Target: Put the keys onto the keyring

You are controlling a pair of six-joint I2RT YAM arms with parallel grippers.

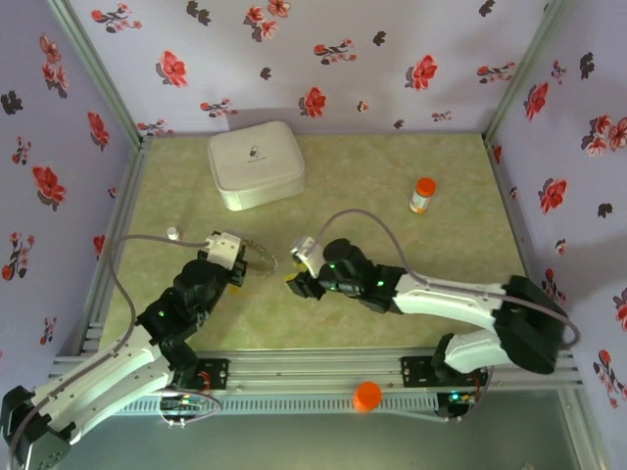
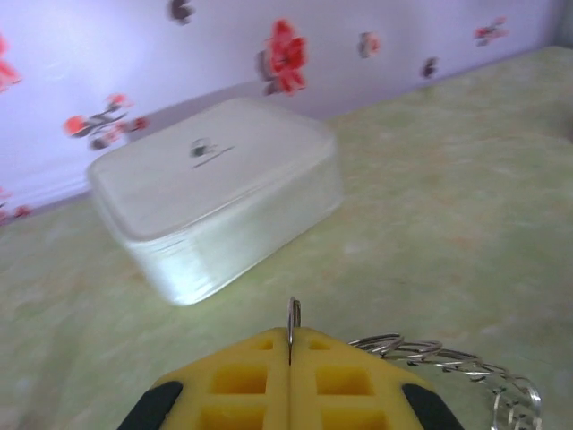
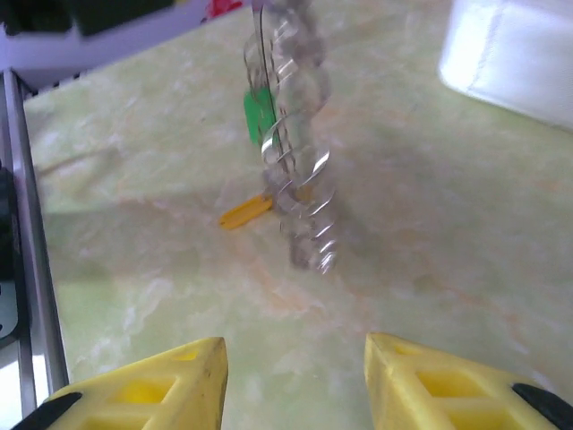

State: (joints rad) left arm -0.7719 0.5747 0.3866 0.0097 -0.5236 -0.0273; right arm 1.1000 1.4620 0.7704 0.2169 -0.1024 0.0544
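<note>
Well, the table (image 1: 460,245) is the biggest thing, pale green, with a white box (image 1: 255,164) at its far side, ahead of the left gripper (image 2: 289,358). This gripper is fully closed, and its yellow fingers (image 2: 233,385) pinch a thin wire loop of the keyring (image 2: 448,363). The toothed rim of the ring runs out to the right of the fingertips.

The right gripper (image 3: 295,376) faces the ring from the other side. Its jaws stand well apart and hold nothing. The keyring hangs upright straight ahead of these open fingers, near them but not touching.

A bottle (image 1: 422,195) with an orange cap stands well apart from the right gripper, toward the back wall.

The green key (image 3: 257,115) is at the ring, on its left side; whether it is threaded on, I cannot tell. The yellow key (image 3: 244,212) lies on the table just beside the ring's lower end.
</note>
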